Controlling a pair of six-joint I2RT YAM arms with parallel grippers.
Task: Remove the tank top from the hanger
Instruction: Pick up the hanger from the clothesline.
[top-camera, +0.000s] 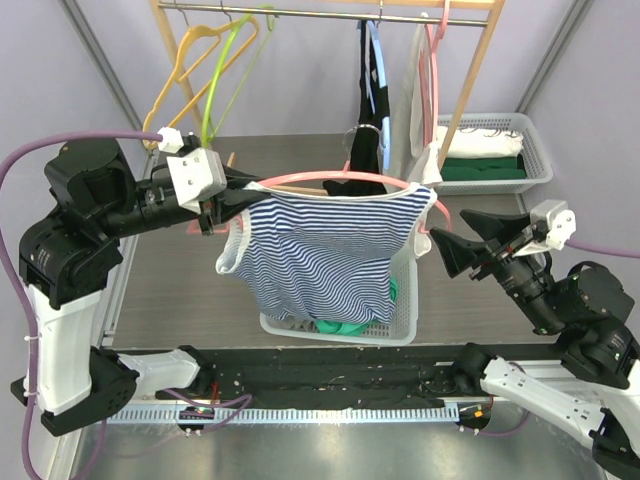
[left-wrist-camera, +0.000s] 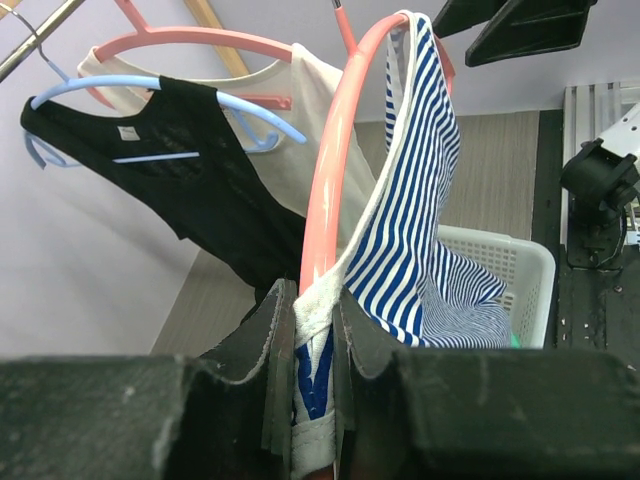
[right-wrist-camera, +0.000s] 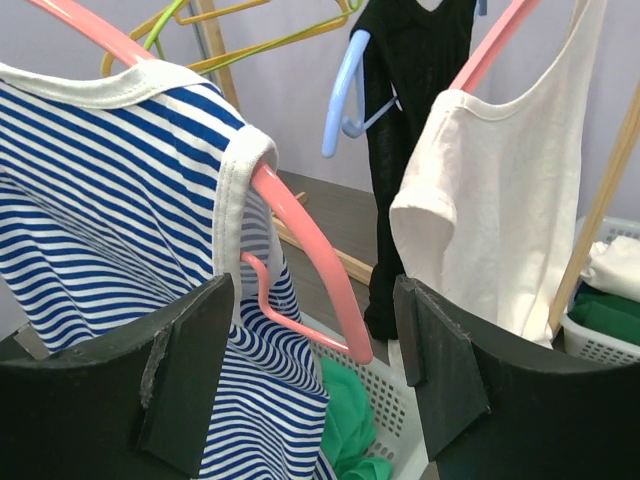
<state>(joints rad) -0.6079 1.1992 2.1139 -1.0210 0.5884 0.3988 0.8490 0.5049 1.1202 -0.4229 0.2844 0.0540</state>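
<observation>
Two arms are working opposite ends of a pink hanger (top-camera: 330, 178) that is carrying the blue-and-white striped tank top (top-camera: 320, 255), held out above a white basket (top-camera: 405, 295) on the counter (top-camera: 165, 285). Left pincer (left-wrist-camera: 315, 300) is sitting nearly closed, pinching the top's white-trimmed strap right where the hanger's curved end is running down into the jaws; whether the plastic itself is being pinched too, cannot tell. Right pincer (right-wrist-camera: 315, 350) is standing wide open, its fingers (right-wrist-camera: 190, 375) lying on either side of the hanger's other end and gripping nothing. Tank top is hanging with both straps on the hanger, the right strap sitting on the shoulder just ahead of the open jaws, hem hanging over the basket, where some green cloth (right-wrist-camera: 350, 425) is lying. Behind, a rail (top-camera: 330, 12) is carrying a black top (left-wrist-camera: 200, 190) on a blue hanger (left-wrist-camera: 250, 107), a cream top (right-wrist-camera: 490, 200) on another pink one, plus a bare yellow hanger (top-camera: 205, 33) and a green hanger (top-camera: 212, 100). A second basket (top-camera: 535, 165) holding folded white and green items is sitting at the far right.
</observation>
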